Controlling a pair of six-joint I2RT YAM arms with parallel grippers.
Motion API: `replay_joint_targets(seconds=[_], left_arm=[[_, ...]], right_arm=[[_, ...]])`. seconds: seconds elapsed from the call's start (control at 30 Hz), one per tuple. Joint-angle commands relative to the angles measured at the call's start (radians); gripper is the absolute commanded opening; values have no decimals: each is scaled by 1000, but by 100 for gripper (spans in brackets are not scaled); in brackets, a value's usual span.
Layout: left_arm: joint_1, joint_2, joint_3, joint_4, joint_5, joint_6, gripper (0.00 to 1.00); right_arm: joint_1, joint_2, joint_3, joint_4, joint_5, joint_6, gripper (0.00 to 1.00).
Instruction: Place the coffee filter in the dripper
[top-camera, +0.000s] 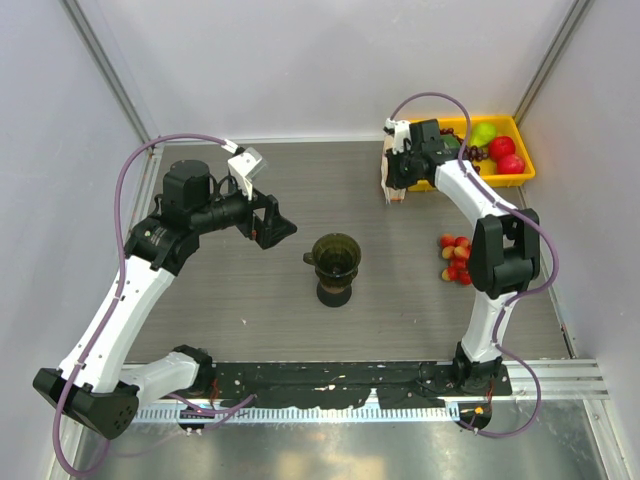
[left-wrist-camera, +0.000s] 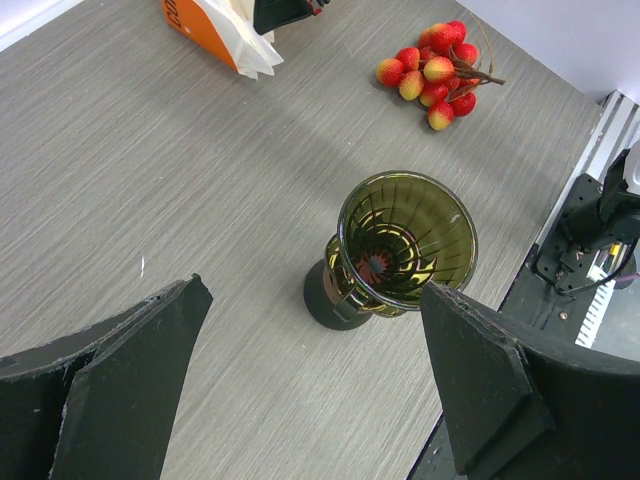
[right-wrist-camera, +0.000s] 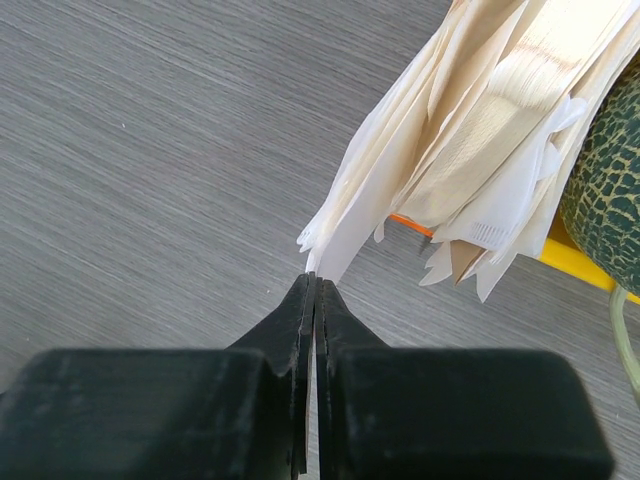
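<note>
As right claw (right-wrist-camera: 312, 290) pinches filter (right-wrist-camera: 338, 255), pack (right-wrist-camera: 500, 130) touching

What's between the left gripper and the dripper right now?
Nothing but bare grey table lies between the left gripper and the dripper. The top view shows it, and the left wrist view agrees.

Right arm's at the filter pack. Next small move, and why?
Probably draw the right gripper back, away from the pack, to slide one sheet free. Its fingers look shut on the lower edge of the coffee filter, which sits fanned in with the pack, and the dripper stands empty.
</note>
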Motion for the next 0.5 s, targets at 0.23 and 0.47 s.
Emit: replay_joint_targets(seconds=[0.23, 0.47], left_arm=[[5, -15, 20, 27, 20, -7, 99], [3, -15, 19, 28, 20, -8, 99]], right_arm=[[-8, -144, -45, 36, -30, -15, 5], [-8, -163, -93, 30, -23, -29, 5]])
